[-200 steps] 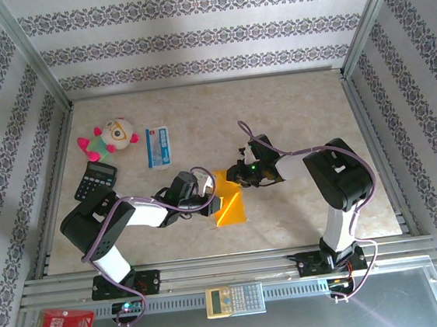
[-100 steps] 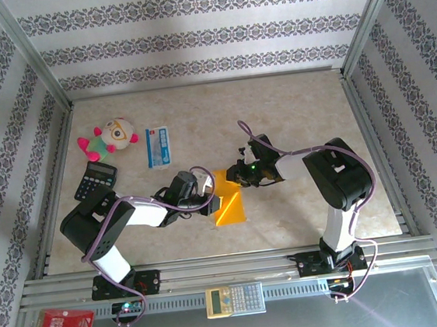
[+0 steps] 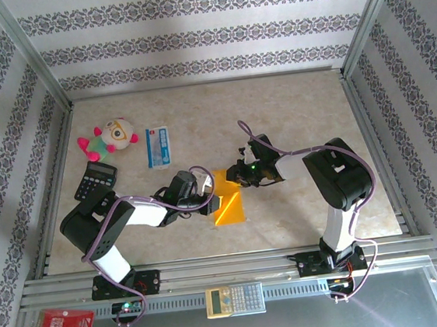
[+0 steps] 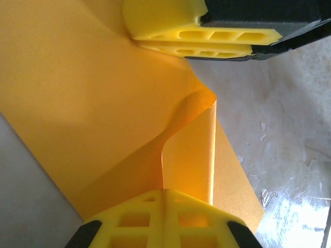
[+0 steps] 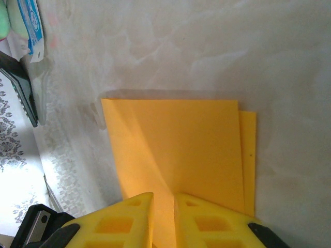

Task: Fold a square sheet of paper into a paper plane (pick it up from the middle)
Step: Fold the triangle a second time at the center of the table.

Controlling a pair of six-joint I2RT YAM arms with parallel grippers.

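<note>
- No movement since a second ago.
- Pinching the square sheet of paper [image 3: 231,207] with left gripper [image 4: 164,192], middle of the table [image 3: 299,108].
- Pressing down its far side with right gripper [image 5: 163,199] too.

Marbled beige table [image 3: 299,108] with plush toy [image 3: 112,136], packet [image 3: 158,146], calculator [image 3: 96,180], orange paper [image 3: 232,209].

Left jaws clamped shut, right jaws slightly open

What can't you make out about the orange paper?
Top view: far and left edges of the square sheet of paper, covered by the right gripper and left gripper.
Left wrist view: its full outline, cut off at left and top edges.
Right wrist view: its near edge, behind the right fingers.
</note>
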